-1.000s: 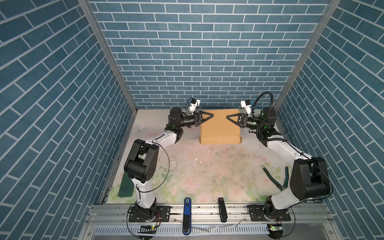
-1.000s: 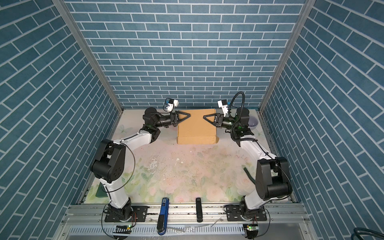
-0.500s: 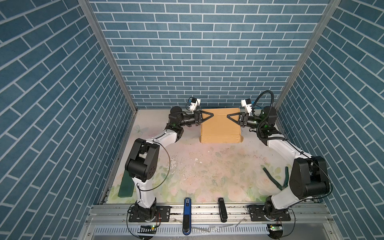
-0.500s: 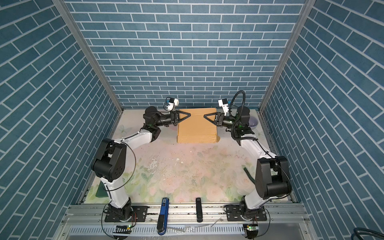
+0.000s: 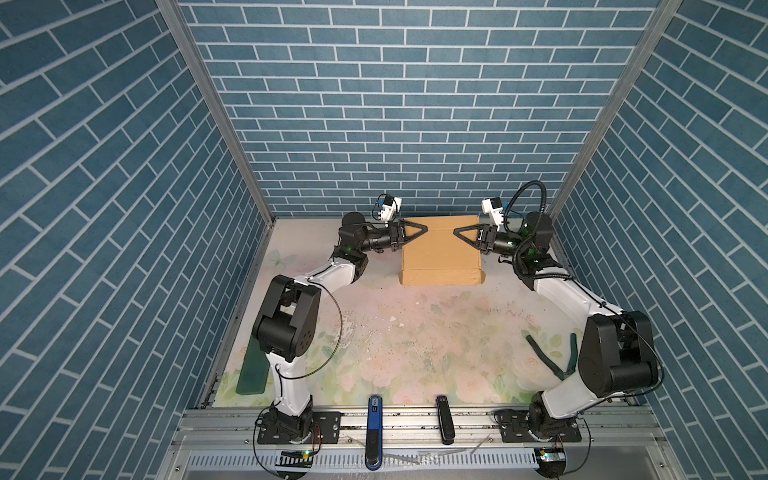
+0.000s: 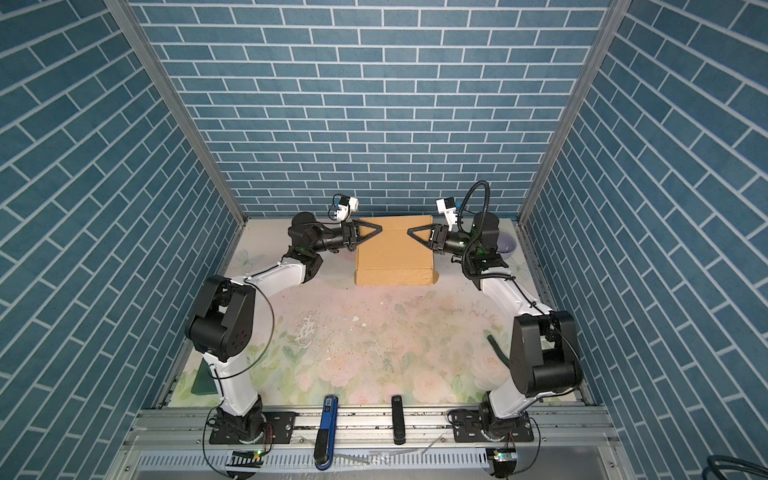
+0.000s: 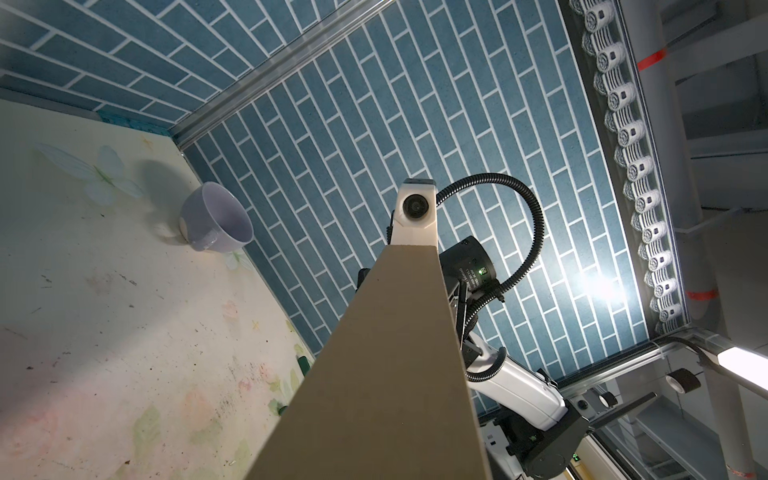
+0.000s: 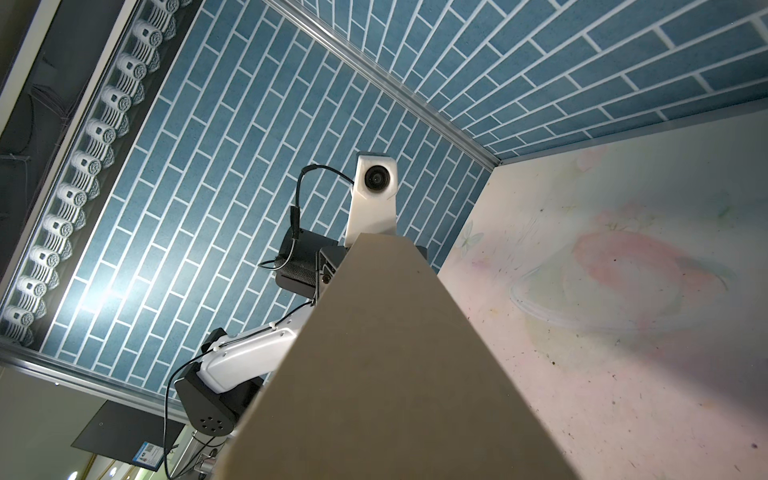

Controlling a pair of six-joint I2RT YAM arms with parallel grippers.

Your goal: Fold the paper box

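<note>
The paper box (image 5: 440, 253) (image 6: 392, 253), plain brown cardboard, is held well above the back of the table with its front wall facing me. My left gripper (image 5: 424, 229) (image 6: 379, 228) reaches in over its rear left corner. From the other side, my right gripper (image 5: 456, 231) (image 6: 409, 231) reaches in over the rear right corner. Each black triangular finger lies on or just above the cardboard. In the left wrist view the box (image 7: 386, 374) covers the spot where the jaws are, and the box (image 8: 395, 374) does the same in the right wrist view.
A lilac cup (image 7: 216, 222) (image 6: 505, 243) stands upright in the back right corner behind the right arm. A flat green piece (image 5: 253, 365) lies front left and dark green strips (image 5: 548, 357) front right. A blue tool (image 5: 374, 424) and a black one (image 5: 444, 419) rest on the front rail.
</note>
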